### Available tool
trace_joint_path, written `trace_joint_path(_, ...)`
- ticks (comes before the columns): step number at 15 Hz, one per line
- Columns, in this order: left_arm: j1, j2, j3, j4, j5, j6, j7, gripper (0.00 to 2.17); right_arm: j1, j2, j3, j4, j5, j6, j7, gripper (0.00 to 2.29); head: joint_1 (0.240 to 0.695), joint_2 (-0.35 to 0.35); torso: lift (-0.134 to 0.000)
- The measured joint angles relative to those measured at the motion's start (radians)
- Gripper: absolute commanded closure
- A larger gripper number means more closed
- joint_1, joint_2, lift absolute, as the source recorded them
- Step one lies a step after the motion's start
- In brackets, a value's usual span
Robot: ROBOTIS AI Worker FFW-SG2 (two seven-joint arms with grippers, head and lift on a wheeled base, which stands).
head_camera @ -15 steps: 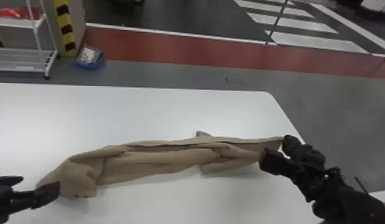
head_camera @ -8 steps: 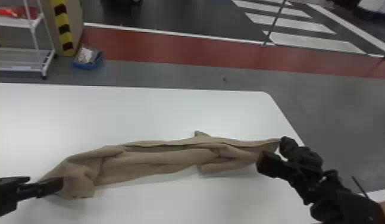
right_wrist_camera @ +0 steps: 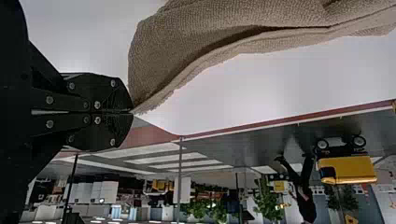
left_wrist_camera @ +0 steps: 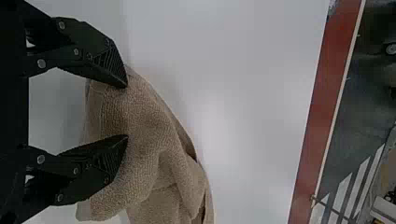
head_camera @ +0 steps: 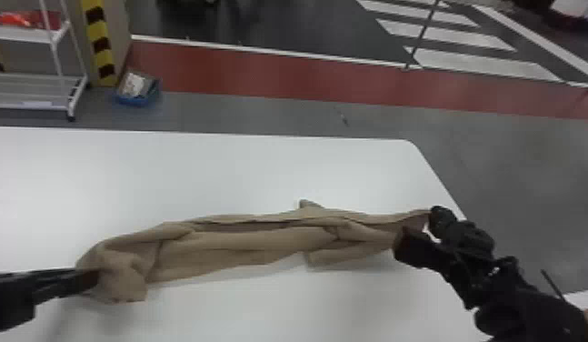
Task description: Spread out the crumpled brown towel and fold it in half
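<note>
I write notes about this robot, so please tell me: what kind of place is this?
Probably an industrial or exhibition hall: a striped crossing, a red floor lane and a white wheeled rack suggest it.

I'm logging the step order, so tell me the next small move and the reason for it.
Probably close the left gripper on the towel: its fingers stand apart at one end of the cloth, while the right gripper is shut on the other end. With both ends held, the bunched towel could likely be spread.
</note>
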Motion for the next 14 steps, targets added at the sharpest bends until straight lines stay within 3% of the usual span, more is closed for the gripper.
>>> trace_joint_path(2,0.002,0.003,0.005,-0.009,-0.003,0.003,-0.001,1.71,-0.011,0.002,0.0,0.01,-0.002,0.0,0.0,1.24,0.695,-0.261,-0.123)
trace_joint_path(5,0.009,0.005,0.034,-0.05,-0.007,0.013,0.012,1.71,-0.034,0.001,-0.005,0.02,-0.023,0.005,0.001,1.24,0.695,-0.246,-0.123)
trace_joint_path(8,-0.01,0.012,0.088,-0.119,-0.014,0.068,0.016,1.71,-0.072,0.0,-0.015,0.011,-0.099,0.034,0.046,1.24,0.695,-0.221,-0.123)
trace_joint_path(11,-0.067,0.04,0.134,-0.143,-0.002,0.104,0.032,1.71,-0.132,0.001,-0.058,-0.026,-0.283,0.161,0.157,1.24,0.695,-0.183,-0.123)
trace_joint_path(14,-0.139,0.06,0.142,-0.144,0.003,0.106,0.036,1.71,-0.256,0.03,-0.145,-0.04,-0.54,0.305,0.301,1.24,0.695,-0.164,-0.123)
